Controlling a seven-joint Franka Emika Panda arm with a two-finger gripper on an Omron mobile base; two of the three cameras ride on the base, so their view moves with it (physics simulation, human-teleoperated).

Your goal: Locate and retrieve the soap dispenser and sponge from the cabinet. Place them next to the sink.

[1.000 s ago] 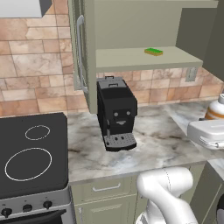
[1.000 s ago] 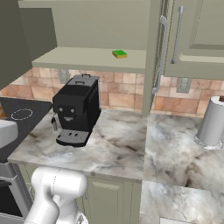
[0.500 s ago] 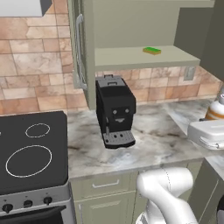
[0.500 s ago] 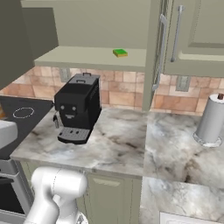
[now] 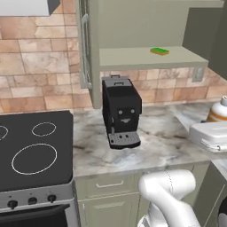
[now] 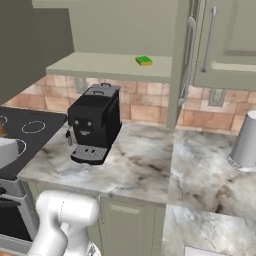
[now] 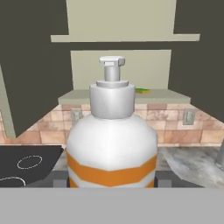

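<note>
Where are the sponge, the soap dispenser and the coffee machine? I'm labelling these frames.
sponge (image 5: 159, 51): left base view, middle of its green top, on the cabinet shelf.
soap dispenser (image 7: 112, 144): hand view, white upper body, between the finger tips.
coffee machine (image 6: 93, 122): right base view, black front face.

The white arm rises from the lower right of the left base view, its rounded joint bulging up in front of the table's front edge; in the right base view the same joint sits at the lower left, below the table's near edge. In the hand view, the hand is closed on the soap dispenser, held upright, a dark fingertip at each side of its base.
</note>
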